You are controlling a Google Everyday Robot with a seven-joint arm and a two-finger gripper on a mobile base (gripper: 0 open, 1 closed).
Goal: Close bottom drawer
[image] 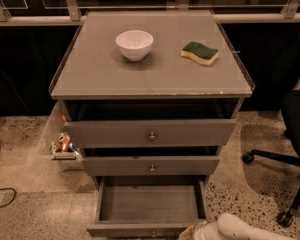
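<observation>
Gripper [191, 232] cut off beside open bottom drawer [150, 204].

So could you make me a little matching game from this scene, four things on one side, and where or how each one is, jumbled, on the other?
Things:
1. white bowl
2. sponge
3. bottom drawer
4. gripper

Place or state:
A. pulled far out
B. right side of the cabinet top
C. at the picture's lower edge, by the lowest drawer's front right corner
D. on the cabinet top, left of centre

Pairs: 1-D, 2-B, 3-A, 4-C.
</observation>
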